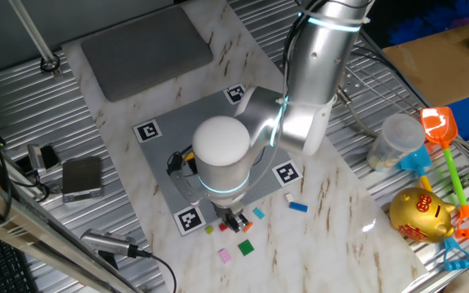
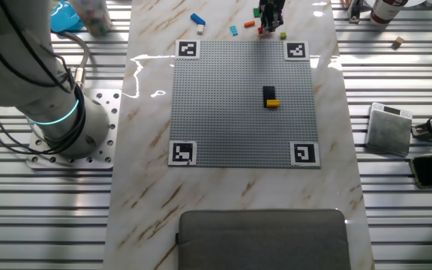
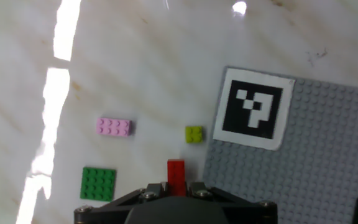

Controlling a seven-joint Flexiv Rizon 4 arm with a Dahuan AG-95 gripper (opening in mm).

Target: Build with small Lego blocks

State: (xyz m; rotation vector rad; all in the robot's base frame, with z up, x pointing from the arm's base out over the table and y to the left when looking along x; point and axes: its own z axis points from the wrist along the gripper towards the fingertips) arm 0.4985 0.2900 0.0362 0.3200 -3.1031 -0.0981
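One red brick (image 3: 176, 173) sits between the fingertips of the gripper (image 3: 177, 188) in the hand view, low over the marble table (image 3: 135, 62) just off a corner of the grey studded plate (image 3: 303, 180); the fingers appear closed on it, though the contact itself is hidden under the hand. Several loose bricks lie on the table near that corner: a pink brick (image 3: 114, 127), a green brick (image 3: 98, 183), a small yellow-green brick (image 3: 194, 134), and farther along the table edge a blue brick (image 2: 198, 19). Near the middle of the plate stands a small stack (image 2: 271, 97), black with yellow on top of one end. The risks are plain: only a narrow part of the red brick seems pinched, so it could twist or slip free on the lift, and a tilted brick would miss the studs when pressed down. The yellow-green brick lies close enough that a sideways sweep could knock it.
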